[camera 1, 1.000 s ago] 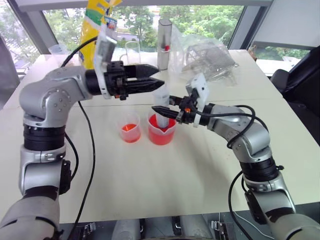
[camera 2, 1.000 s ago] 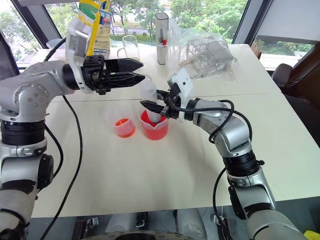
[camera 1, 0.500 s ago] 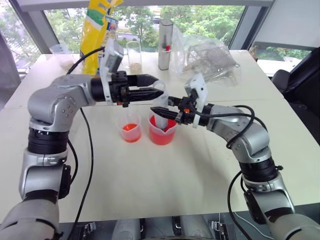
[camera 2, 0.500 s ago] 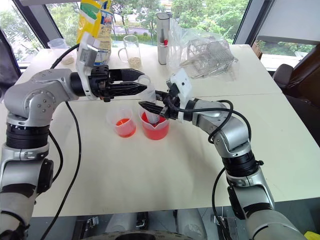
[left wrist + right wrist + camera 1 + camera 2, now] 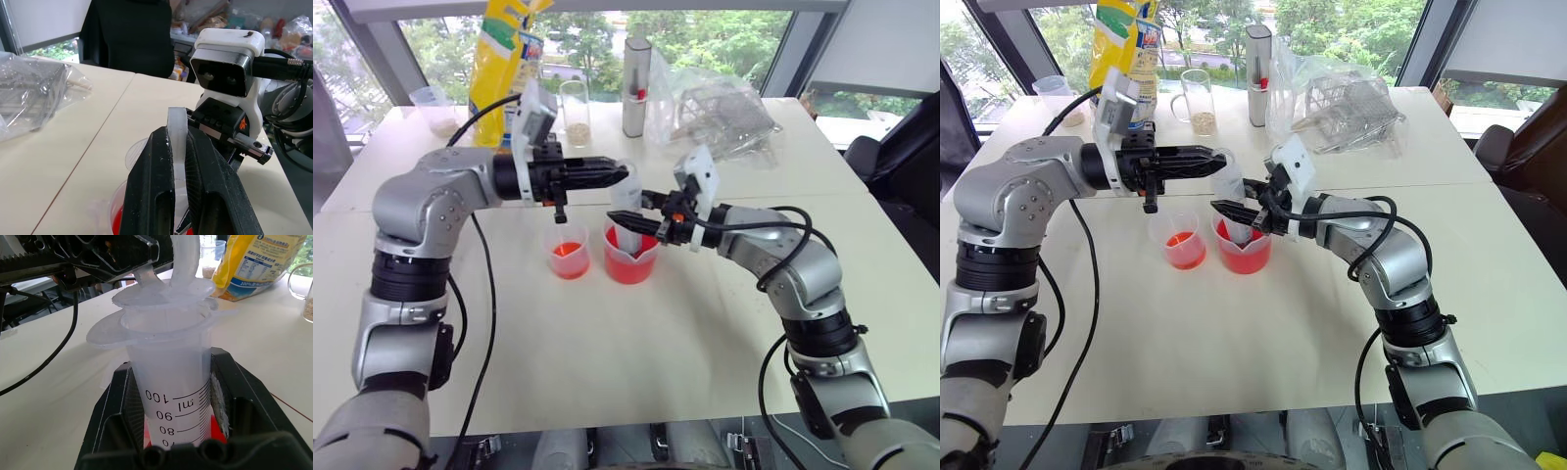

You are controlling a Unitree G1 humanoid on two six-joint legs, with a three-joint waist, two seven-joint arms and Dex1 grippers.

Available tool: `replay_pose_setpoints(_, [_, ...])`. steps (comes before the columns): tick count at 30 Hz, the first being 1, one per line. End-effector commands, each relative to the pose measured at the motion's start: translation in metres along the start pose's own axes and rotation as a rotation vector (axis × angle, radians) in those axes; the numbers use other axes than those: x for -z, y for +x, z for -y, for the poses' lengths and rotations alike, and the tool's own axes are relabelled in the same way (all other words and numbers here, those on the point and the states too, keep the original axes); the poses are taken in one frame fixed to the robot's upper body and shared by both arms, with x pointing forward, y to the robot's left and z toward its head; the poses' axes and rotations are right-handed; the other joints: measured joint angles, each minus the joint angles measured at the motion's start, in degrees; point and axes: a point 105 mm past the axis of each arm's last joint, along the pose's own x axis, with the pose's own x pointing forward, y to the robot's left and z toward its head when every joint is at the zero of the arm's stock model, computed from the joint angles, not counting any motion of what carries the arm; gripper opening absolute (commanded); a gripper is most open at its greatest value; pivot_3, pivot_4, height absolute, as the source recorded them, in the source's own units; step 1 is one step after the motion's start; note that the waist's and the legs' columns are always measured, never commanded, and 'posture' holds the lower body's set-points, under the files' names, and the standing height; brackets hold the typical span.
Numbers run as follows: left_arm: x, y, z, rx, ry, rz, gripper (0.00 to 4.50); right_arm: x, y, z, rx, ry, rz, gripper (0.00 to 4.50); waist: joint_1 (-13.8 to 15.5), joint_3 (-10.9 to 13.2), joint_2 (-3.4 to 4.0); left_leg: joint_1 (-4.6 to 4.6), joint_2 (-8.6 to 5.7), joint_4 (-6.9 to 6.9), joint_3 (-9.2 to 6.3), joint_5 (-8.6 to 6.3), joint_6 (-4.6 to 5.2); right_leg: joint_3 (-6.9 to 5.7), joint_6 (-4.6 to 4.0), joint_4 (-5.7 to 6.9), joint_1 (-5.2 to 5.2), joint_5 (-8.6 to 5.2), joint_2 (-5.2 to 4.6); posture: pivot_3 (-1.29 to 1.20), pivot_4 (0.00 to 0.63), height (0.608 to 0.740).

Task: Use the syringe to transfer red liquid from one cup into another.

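The left arm reaches in from the left, forearm level, its left gripper (image 5: 612, 173) pointing right with both fingers (image 5: 205, 181) closed on a thin white ring. The right arm bends at the elbow and reaches forward and left, wrist level. The right gripper (image 5: 1229, 209) sits just below the left one, its fingers clamped around the syringe (image 5: 172, 396) barrel.

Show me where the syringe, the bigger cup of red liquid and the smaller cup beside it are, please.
syringe (image 5: 168, 382): right wrist view, on its clear barrel above the printed marks.
larger cup (image 5: 630, 264): left eye view, on its red-filled front wall.
smaller cup (image 5: 569, 260): left eye view, on its front wall, at the red liquid.
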Motion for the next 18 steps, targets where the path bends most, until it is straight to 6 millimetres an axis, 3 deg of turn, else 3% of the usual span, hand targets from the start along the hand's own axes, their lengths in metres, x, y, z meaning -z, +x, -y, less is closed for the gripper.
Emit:
replay_pose_setpoints(1, [-0.022, 0.0, 0.003, 0.01, 0.051, 0.059, 0.08, -0.014, 0.002, -0.008, -0.032, -0.035, 0.049, 1.46, 0.0, 0.0, 0.0, 0.0, 0.0, 0.0, 0.0, 0.0, 0.0, 0.0, 0.0, 0.0, 0.0, 0.0, 0.0, 0.0, 0.15, 0.74])
replay_pose_setpoints(18, [-0.047, -0.002, 0.001, -0.017, 0.115, 0.113, 0.08, 0.014, 0.011, -0.011, -0.052, 0.009, 0.004, 1.46, 0.0, 0.0, 0.0, 0.0, 0.0, 0.0, 0.0, 0.0, 0.0, 0.0, 0.0, 0.0, 0.0, 0.0, 0.0, 0.0, 0.15, 0.74])
